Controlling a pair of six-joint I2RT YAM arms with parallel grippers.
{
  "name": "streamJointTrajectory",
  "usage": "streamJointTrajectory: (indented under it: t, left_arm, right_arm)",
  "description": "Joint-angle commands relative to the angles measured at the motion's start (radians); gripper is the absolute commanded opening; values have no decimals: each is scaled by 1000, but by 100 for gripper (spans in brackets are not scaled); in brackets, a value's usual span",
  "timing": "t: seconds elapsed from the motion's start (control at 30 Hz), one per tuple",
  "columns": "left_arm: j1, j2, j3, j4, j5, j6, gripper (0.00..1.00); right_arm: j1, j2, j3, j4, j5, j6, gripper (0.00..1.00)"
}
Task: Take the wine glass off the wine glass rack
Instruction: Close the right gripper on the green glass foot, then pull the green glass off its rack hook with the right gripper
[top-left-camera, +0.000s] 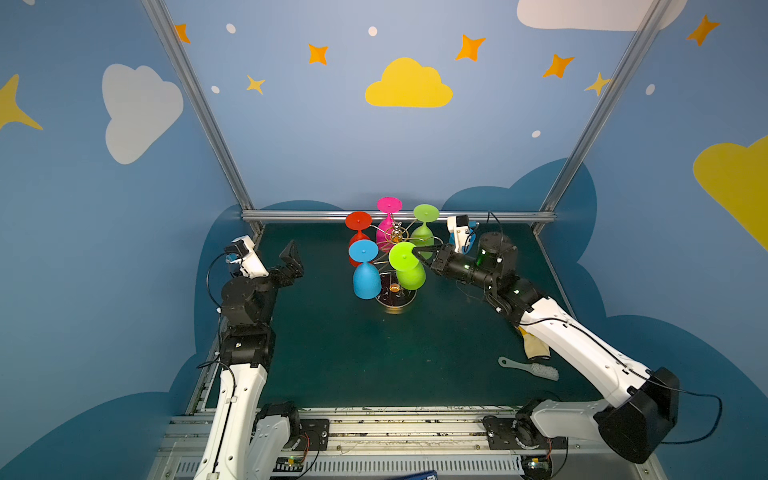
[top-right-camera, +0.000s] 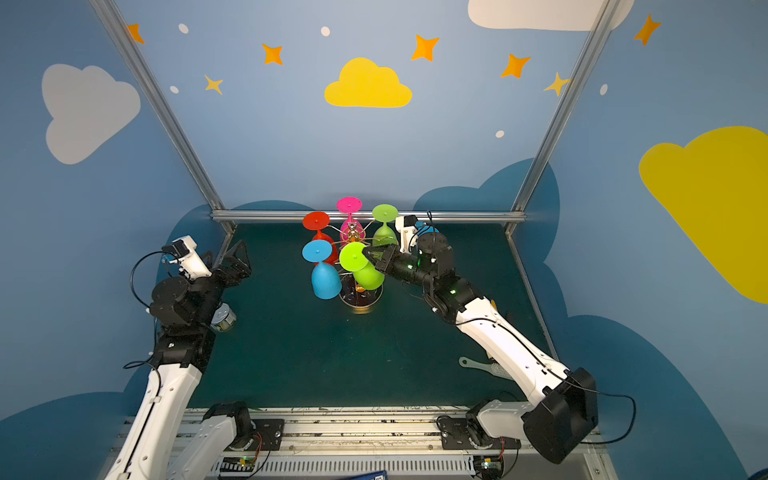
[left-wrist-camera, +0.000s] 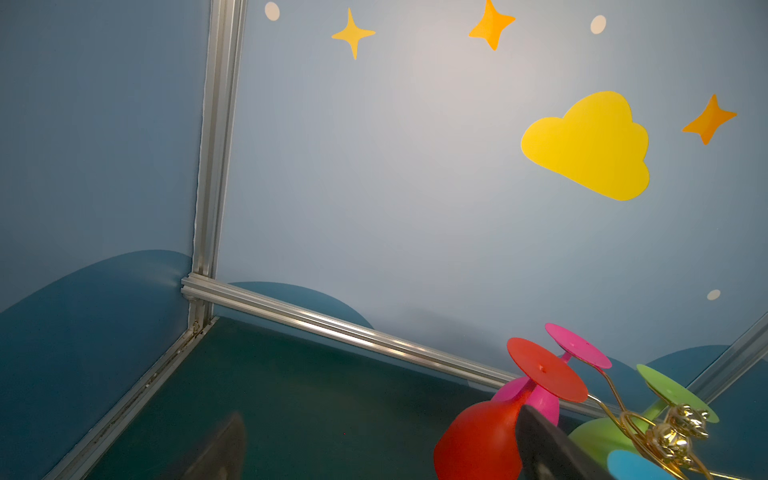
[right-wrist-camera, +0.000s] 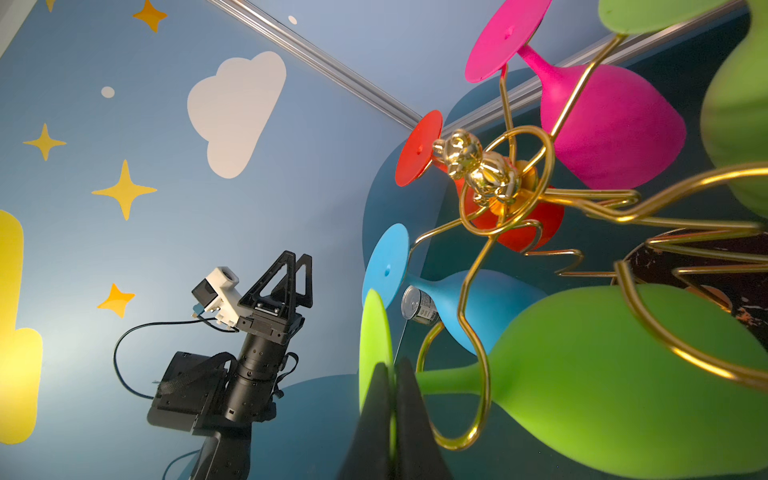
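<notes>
**Mia:** Where is the wine glass rack?

**Ben:** The wine glass rack (top-left-camera: 395, 237) stands near the back of the dark green table (top-left-camera: 332, 353). It is gold wire on a round, shiny black foot. A little gold bear (right-wrist-camera: 478, 170) sits on top.

**Mia:** Which glass is the robot holding?

**Ben:** The lime green wine glass (top-left-camera: 409, 272). It hangs upside down on the near side of the rack, and its stem sits in a gold loop.

**Mia:** What has hold of it?

**Ben:** The right gripper (right-wrist-camera: 392, 374). Its two black fingers are squeezed tight on the edge of the glass's flat round foot.

**Mia:** And the left gripper?

**Ben:** The left gripper (top-left-camera: 292, 261) is wide open and holds nothing. It points up, well apart from the rack.

**Mia:** Are there more glasses?

**Ben:** Yes. A blue glass (top-left-camera: 365, 274), a red glass (top-left-camera: 358, 222), a pink glass (top-left-camera: 389, 205) and another green glass (top-left-camera: 426, 214) hang there too.

**Mia:** Are there any words to read?

**Ben:** A small can (top-right-camera: 224, 319) sits on the table by the left arm. It has a label, but the letters are too small to read. A brush (top-left-camera: 536, 369) lies by the right arm.
</notes>
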Motion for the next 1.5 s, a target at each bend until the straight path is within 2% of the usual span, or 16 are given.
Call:
streamJointTrajectory:
  t: [0.0,0.57,1.03,1.47]
  left_arm:
    - [4,-12,-8,19,-3,1,100]
    - [4,-10,-7,19,-4,3,100]
    - [4,-9,-9,17,-4,3,100]
    - [4,-6,-9,19,-4,2,100]
  right_arm:
    - [10,20,47,51,-7,7,0]
    - [11,72,87,59,21,9,0]
    - [-7,74,56,136,43,94,0]
    - [-9,79,39,124,65,113,0]
